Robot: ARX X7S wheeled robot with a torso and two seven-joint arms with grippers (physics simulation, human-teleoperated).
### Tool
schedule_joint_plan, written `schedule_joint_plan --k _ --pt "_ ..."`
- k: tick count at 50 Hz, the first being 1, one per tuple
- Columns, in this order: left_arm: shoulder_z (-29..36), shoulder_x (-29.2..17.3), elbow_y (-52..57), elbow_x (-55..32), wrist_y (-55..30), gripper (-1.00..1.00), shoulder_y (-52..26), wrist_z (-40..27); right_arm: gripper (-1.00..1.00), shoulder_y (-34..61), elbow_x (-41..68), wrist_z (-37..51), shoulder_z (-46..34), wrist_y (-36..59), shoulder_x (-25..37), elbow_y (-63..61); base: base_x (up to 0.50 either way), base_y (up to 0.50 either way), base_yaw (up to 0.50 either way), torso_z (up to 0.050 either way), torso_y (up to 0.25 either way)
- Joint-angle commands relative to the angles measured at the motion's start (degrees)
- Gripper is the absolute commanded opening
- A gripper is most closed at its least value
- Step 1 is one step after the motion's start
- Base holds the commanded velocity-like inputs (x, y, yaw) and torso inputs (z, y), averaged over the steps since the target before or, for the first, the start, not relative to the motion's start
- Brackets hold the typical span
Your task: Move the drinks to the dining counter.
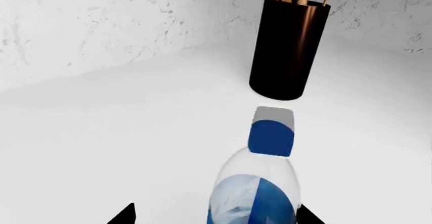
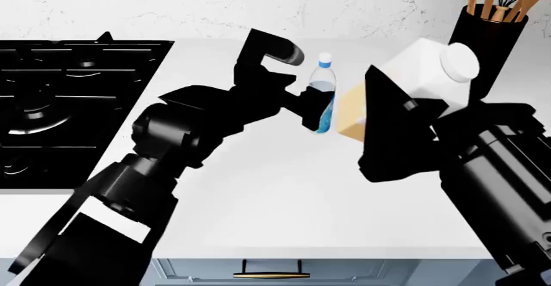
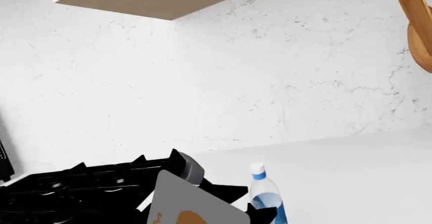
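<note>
The stove (image 2: 60,105) takes up the far left of the white surface (image 2: 284,195). Right of the stove, the left arm reaches in toward the water bottle (image 2: 324,95), which stands upright on the surface well right of the stove. The left claw (image 2: 315,108) sits at the bottle's lower body with its fingers on either side; in the left wrist view the bottle (image 1: 260,183) is against the right fingertip, with a clear gap between it and the left one, so the claw is not yet closed on it.

Further right of the stove, the carton (image 2: 413,82) is tilted and lifted clear of the surface, carried by the right claw (image 2: 388,115), which is clamped on its lower body. Beyond the carton, farthest from the stove, stands the black utensil holder (image 2: 491,31) with wooden spoons, against the marbled wall.

The step in hand looks like the pickup: one drink is up in the right claw and the other is being taken by the left. The dining counter is not visible in any view. Next, the left claw likely needs a firm hold on the bottle and a straight lift. Then the robot would have to turn or drive away from the stove to bring the counter into sight, keeping both drinks steady.
</note>
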Motion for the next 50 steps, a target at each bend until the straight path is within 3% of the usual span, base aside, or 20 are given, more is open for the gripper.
schedule_joint_plan --k 1,10,18,19,33,38,44,47,50 --pt "14.43 2.34 -10.44 -11.28 7.40 1.00 -3.37 2.61 -1.00 -0.86 -0.25 -0.61 1.55 -0.04 0.82 -0.36 0.00 0.00 0.00 0.000 0.000" --pt "37.54 2.36 -12.49 -32.13 14.75 1.00 -6.02 1.96 -1.00 -1.09 -0.22 -0.34 1.53 -0.13 1.15 -0.41 0.00 0.00 0.00 0.000 0.000" --pt "46.23 2.36 -12.80 -39.27 19.59 1.00 -6.06 1.77 -1.00 -1.66 -0.67 -0.92 1.67 -0.01 1.21 -0.12 0.00 0.00 0.00 0.000 0.000" --pt "46.42 2.36 -13.01 -39.71 19.79 -1.00 -6.10 1.87 -1.00 -1.64 -0.73 -0.97 1.60 0.04 1.19 -0.07 0.00 0.00 0.00 0.010 0.000" --pt "47.24 2.36 -14.42 -40.03 21.71 -1.00 -6.53 1.41 -1.00 -1.84 -0.93 -1.39 1.37 -0.01 1.06 -0.06 0.00 0.00 0.00 0.000 0.001" --pt "46.56 2.25 -15.39 -39.81 25.23 -1.00 -7.28 -2.34 -1.00 -1.53 -0.02 -0.47 1.52 -0.59 1.53 -0.67 0.00 0.00 0.00 0.000 0.000" --pt "46.54 -18.26 24.72 -35.99 27.04 -1.00 -13.00 -30.55 -1.00 2.34 1.80 3.01 -0.91 -1.40 0.81 -2.13 0.00 0.00 0.00 0.000 0.002" --pt "45.64 -26.17 38.36 -34.01 27.79 -1.00 -15.45 -40.86 -1.00 4.04 2.76 4.74 -2.35 -2.06 -0.27 -3.32 0.00 0.00 0.00 0.003 0.000" --pt "44.96 -32.84 49.32 -34.83 26.20 -1.00 -17.89 -46.33 -1.00 5.49 4.15 6.85 -3.35 -2.99 -0.76 -4.62 0.00 0.00 0.00 0.000 0.003"
